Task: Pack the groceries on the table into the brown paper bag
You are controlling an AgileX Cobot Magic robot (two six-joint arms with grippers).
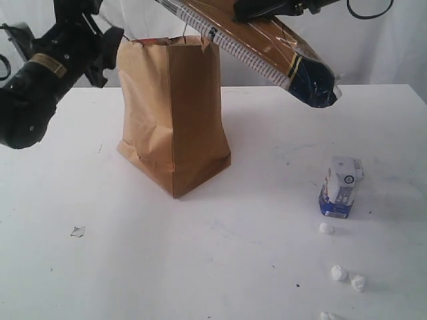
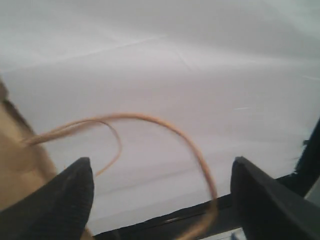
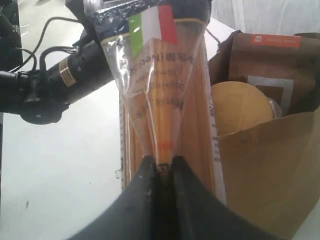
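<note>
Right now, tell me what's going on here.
The right tool is shut on the long spaghetti pack, holding it slanted over the brown paper bag. The left tool is open at the bag's rim, a handle looping between its fingers. A gold-lidded jar and a brown pouch are inside. The white-blue carton and small white lumps wait on the table.

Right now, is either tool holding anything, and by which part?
Right tool is shut on the long spaghetti pack, pinching its clear film partway along. Left tool is open, holding nothing.
</note>
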